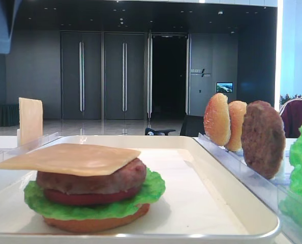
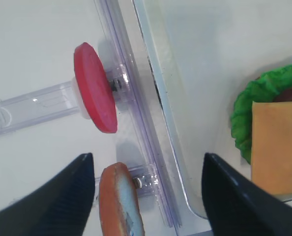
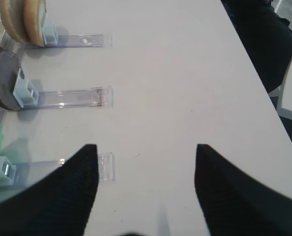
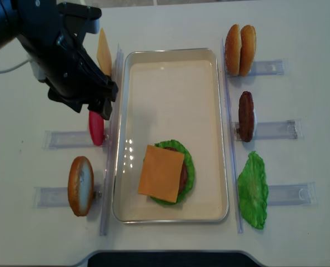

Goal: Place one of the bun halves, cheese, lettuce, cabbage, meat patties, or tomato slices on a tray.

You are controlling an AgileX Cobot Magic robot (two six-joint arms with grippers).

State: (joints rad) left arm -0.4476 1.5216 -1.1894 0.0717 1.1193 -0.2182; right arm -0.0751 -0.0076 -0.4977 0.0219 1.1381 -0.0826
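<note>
Here, the left pincer (image 2: pixel 146 196) is seen wide open and empty above the counter's (image 4: pixel 170 22) left racks. The flat red tomato slice (image 2: pixel 94 88), standing on edge, lies just ahead of it, beside the white rimmed tray (image 4: pixel 170 54), so the left arm is judged nearer.

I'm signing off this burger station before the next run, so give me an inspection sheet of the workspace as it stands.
Surface: white table, no spills seen.
Job's things: tray holds a stack topped by cheese over meat patty, tomato, lettuce, bun.
Racks: spare cheese, tomato slice, bun half left; two bun halves, patty, lettuce leaf right.
Clutter: nothing seen.
Grippers: left gripper open, holding nothing, over the left racks; right gripper open over bare table.
Cables: one by the left arm.
Surroundings: dark hall doors.
</note>
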